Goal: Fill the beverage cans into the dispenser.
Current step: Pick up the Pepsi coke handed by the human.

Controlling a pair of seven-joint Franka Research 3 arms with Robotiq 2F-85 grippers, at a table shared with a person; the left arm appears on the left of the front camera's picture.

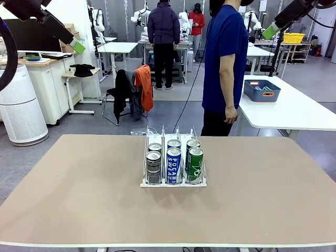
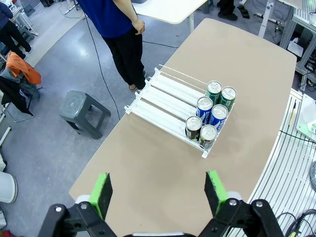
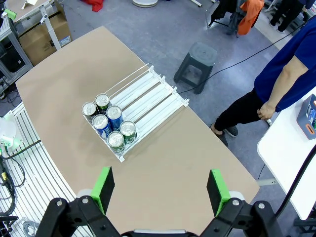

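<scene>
Left end effector (image 2: 159, 185) hangs high, jaws apart and empty. At the middle of the table (image 1: 79, 199), the dispenser (image 1: 173, 185) holds six beverage cans (image 2: 217, 116) at its near end: dark pair (image 1: 154, 167), blue pair (image 1: 174, 164), green pair (image 1: 195, 164). Right end effector (image 3: 160, 185) likewise spread, empty. No loose can apparent; filling seems done.

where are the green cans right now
In the front view, the two green cans stand one behind the other in the right lane of the dispenser, at its robot-side end, right beside the blue cans.
</scene>
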